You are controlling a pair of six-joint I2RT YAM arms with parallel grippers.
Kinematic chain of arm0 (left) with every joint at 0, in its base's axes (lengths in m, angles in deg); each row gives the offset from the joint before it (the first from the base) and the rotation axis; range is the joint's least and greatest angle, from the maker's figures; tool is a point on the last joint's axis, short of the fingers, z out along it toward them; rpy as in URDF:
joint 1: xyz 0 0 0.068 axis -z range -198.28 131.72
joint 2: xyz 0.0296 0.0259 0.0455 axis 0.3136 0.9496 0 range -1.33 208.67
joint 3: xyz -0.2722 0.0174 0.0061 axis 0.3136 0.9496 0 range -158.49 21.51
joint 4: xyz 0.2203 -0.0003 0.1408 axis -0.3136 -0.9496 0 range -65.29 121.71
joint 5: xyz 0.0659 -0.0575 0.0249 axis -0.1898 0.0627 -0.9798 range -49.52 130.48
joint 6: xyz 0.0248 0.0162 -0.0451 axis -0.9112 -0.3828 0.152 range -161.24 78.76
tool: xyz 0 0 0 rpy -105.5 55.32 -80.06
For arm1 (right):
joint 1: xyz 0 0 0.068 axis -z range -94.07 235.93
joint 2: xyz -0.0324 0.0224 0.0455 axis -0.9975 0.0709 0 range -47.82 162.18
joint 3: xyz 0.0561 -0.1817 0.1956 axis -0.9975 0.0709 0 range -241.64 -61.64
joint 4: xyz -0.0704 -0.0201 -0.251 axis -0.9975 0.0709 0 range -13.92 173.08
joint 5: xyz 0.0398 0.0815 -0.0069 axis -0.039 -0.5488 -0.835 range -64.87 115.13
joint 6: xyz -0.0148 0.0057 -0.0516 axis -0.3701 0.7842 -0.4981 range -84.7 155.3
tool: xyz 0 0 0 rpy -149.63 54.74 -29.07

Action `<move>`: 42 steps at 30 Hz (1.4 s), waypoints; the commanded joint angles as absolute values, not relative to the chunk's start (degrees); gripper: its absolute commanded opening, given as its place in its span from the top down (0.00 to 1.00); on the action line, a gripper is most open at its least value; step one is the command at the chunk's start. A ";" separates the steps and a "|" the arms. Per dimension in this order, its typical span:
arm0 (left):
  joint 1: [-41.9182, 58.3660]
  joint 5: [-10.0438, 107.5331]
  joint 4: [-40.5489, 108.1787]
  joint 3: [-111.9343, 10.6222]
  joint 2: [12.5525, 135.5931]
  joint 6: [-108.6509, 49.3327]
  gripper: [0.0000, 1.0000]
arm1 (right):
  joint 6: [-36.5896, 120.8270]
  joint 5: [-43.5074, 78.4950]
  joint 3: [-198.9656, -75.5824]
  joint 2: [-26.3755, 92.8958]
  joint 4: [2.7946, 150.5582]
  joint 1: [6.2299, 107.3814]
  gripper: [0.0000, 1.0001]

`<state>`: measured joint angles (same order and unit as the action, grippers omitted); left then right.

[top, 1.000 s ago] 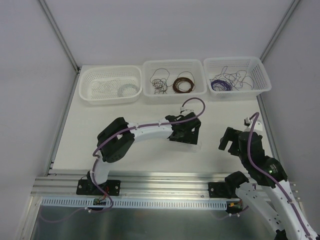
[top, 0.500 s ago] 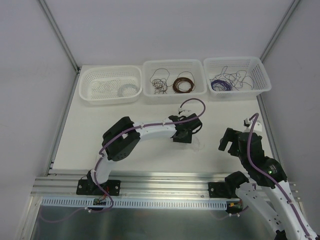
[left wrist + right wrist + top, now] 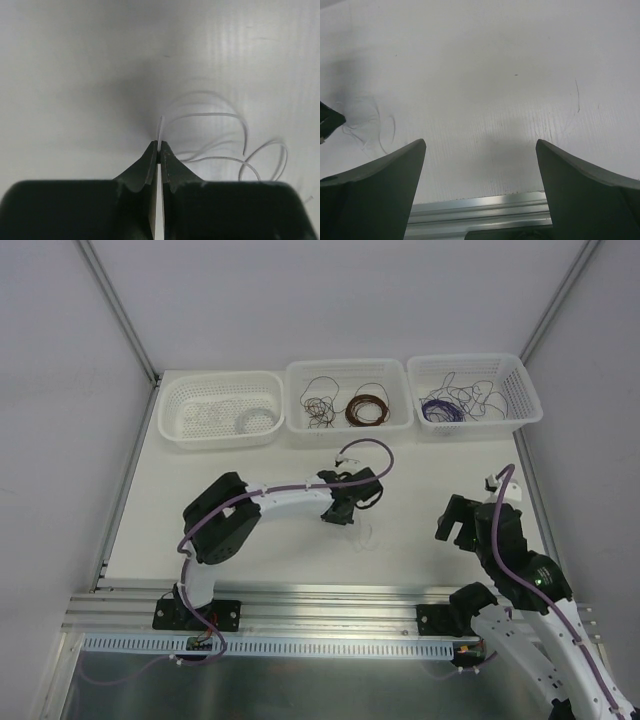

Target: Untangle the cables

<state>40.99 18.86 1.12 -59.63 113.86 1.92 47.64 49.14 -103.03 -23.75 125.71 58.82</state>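
Pinching pale cable (image 3: pixel 215 114) between left jaws

Three white baskets (image 3: pixel 220 376) (image 3: pixel 348 364) (image 3: pixel 465 358), two robot arms (image 3: pixel 290 498) (image 3: pixel 520 570), two end effectors (image 3: pixel 159 147) (image 3: pixel 480 142), one loose tangle of pale grey wire (image 3: pixel 215 116).

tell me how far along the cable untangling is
Done: neat white coil, brown coil and purple coil sit in the baskets. In hand: the left hand is shut on a pale wire loose on the table; the right hand hangs open. Left: scribbly brown loops and purple loops in their baskets.
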 commanded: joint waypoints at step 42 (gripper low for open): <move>-22.14 21.40 -4.94 -96.87 115.73 -20.94 0.71 | 45.06 47.37 -103.91 -15.75 121.79 58.60 0.03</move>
